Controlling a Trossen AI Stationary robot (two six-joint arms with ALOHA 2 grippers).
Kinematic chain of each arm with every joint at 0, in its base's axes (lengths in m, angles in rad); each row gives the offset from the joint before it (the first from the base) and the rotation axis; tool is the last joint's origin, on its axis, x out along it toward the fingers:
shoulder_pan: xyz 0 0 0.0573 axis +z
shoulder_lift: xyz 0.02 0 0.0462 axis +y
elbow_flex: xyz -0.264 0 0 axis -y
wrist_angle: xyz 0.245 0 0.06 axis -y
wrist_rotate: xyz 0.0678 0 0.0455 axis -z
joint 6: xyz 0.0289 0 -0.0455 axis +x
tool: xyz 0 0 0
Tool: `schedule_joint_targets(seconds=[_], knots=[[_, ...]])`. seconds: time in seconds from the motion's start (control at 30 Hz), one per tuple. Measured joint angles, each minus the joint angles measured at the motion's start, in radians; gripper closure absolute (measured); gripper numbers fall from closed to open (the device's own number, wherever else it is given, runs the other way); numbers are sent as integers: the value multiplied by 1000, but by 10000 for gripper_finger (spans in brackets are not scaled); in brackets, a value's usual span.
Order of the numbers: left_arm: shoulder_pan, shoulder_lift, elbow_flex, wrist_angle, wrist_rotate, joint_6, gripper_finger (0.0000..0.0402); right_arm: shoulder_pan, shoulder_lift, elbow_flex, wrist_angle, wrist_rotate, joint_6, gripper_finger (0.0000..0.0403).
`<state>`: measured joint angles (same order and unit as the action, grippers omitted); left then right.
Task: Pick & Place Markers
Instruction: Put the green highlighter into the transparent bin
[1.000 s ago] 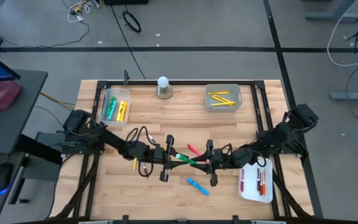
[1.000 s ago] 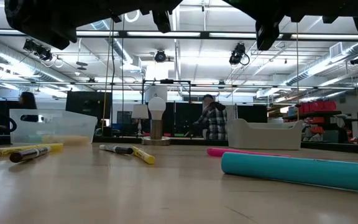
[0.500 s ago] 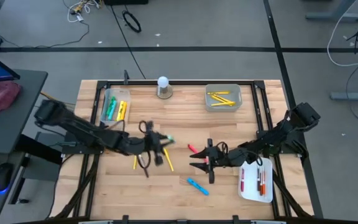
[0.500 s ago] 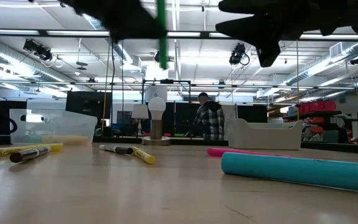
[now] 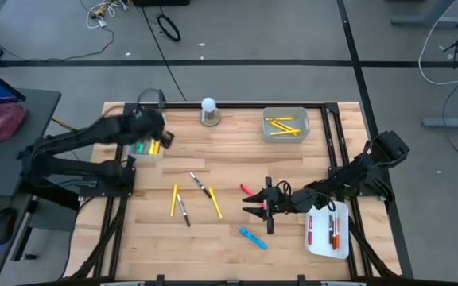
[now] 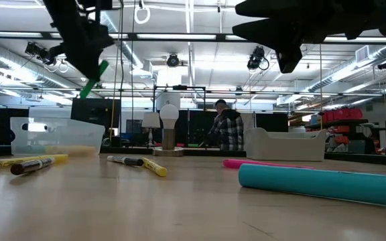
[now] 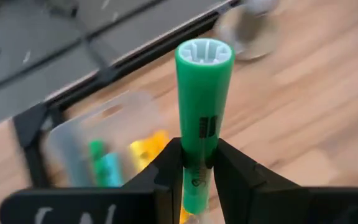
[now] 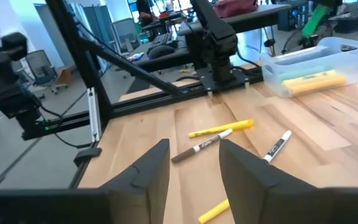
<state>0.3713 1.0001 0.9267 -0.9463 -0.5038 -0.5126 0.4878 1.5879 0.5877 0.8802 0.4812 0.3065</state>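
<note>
The left gripper (image 7: pixel 194 165) hangs above the clear tray (image 5: pixel 148 137) at the counter's (image 5: pixel 229 159) back left, its jaws clamped on a green marker (image 7: pixel 202 118). The right gripper (image 5: pixel 254 205) waits well above the counter near the white tray (image 5: pixel 318 243), its jaws apart, with loose markers (image 5: pixel 191 200) lying between the arms.

Even overhead light falls on the wooden table (image 5: pixel 293 159); shadows beneath the arms are faint and soft. Low across the table, ceiling light strips (image 6: pixel 200 37) glare white, turning the arms above into black silhouettes. The teal marker (image 6: pixel 320 183) nearest that lens is soft. Around the left gripper (image 7: pixel 197 158), the green marker (image 7: pixel 202 112) it clamps is sharp, while the clear tray (image 7: pixel 104 149) beyond it smears with motion blur. Ahead of the right gripper (image 8: pixel 194 165), the scene is bright and slightly hazy.
</note>
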Motion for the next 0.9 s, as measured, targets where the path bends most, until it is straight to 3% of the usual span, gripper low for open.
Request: schedule_joint_targets(seconds=[0.17,0.33,0.5,0.9], knots=[[279,63,15,-72,190,133,327,-2,0,0,0,4,0,264],[435,176,15,-133,212,189,326,-1,0,0,-6,0,7,264],[482,287,15,-133,248,212,326,-1,0,-1,-7,0,7,264],[481,510,15,-125,259,206,326,-1,0,-1,-16,0,10,264]])
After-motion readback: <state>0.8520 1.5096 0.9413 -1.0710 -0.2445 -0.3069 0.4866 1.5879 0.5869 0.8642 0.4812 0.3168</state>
